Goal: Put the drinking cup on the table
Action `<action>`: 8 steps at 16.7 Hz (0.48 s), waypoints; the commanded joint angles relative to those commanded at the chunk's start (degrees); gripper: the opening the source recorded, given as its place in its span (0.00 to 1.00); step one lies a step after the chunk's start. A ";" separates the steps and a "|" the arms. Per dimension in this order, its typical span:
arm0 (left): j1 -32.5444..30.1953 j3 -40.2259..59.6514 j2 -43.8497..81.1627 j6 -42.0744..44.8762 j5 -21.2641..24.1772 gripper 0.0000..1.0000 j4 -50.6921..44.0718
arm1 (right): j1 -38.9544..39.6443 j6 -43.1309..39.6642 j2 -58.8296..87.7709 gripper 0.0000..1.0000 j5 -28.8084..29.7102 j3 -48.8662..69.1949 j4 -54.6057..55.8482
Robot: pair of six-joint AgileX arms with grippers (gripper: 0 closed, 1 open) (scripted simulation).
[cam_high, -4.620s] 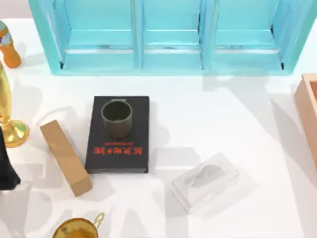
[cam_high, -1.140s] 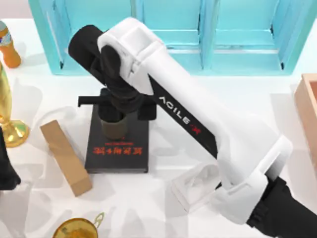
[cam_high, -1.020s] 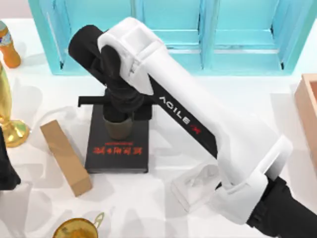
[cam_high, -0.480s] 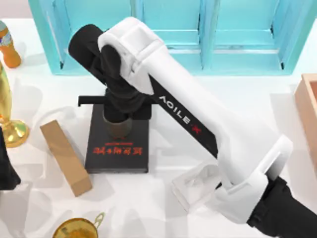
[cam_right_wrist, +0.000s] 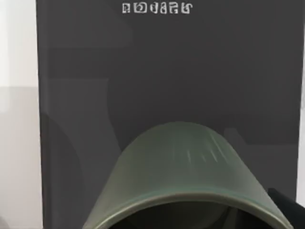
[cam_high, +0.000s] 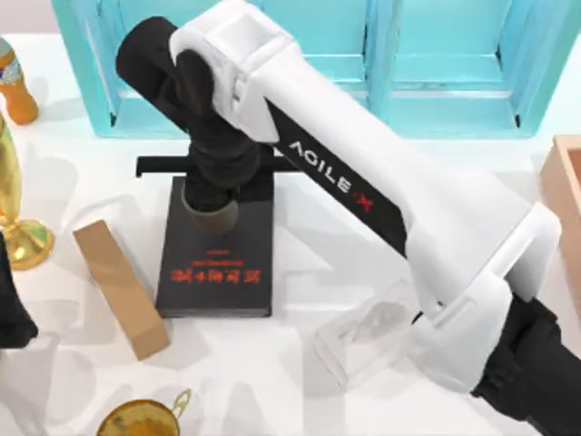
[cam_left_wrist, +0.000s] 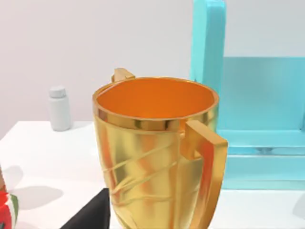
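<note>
Right hand (cam_high: 214,202) over drinking cup (cam_high: 211,216) above black book (cam_high: 218,263).

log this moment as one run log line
right gripper: on drinking cup, lifting | cup: above black book | left arm: parked at table's left edge

Turquoise cabinet (cam_high: 309,82) at the back, pale plain wall (cam_left_wrist: 95,43) behind
</note>
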 joint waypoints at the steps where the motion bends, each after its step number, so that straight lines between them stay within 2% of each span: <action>1: 0.00 0.00 0.00 0.00 0.00 1.00 0.00 | 0.00 0.04 -1.93 0.00 -0.05 -3.27 0.92; 4: 0.00 0.00 0.00 0.00 0.00 1.00 0.00 | -0.01 0.19 -6.77 0.00 -0.20 -10.36 3.23; 8: 0.00 0.00 0.00 0.00 0.00 1.00 0.00 | -0.04 0.25 -8.40 0.00 -0.22 -12.33 4.03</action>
